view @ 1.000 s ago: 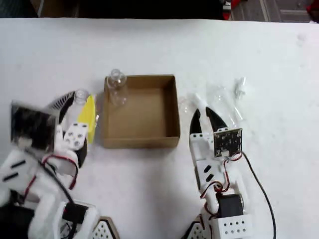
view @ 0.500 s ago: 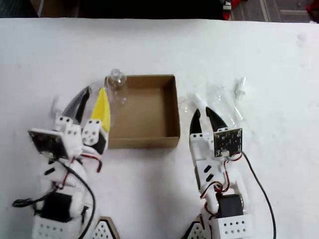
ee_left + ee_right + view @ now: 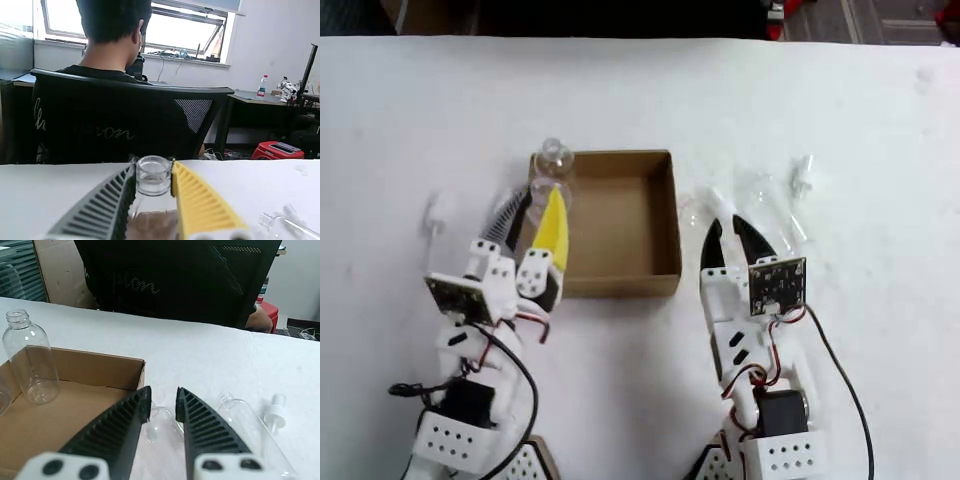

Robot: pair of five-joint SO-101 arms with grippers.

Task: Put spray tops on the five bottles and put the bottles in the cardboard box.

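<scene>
A clear, uncapped plastic bottle [image 3: 152, 182] stands upright with its open threaded neck between the fingers of the left gripper [image 3: 538, 208], one ribbed grey and one yellow, which are clenched on it from both sides. In the high view this gripper and its bottle sit at the left wall of the cardboard box [image 3: 620, 285], near its far-left corner. A second clear bottle [image 3: 31, 360], round-shouldered and also without a top, stands upright just inside that corner, against the brown wall.

The box is a shallow, open, square tray of plain cardboard in the middle of the white table [image 3: 620, 90].

To the right of the box the right gripper [image 3: 163, 395] rests low over the table, its two black ribbed fingers a little apart with nothing between them. Just beyond its tips a clear bottle [image 3: 160, 425] lies on its side beside the box's right wall. Another capless bottle [image 3: 245, 422] lies farther right, and a small white spray top [image 3: 275, 410] lies near it on the table.
</scene>
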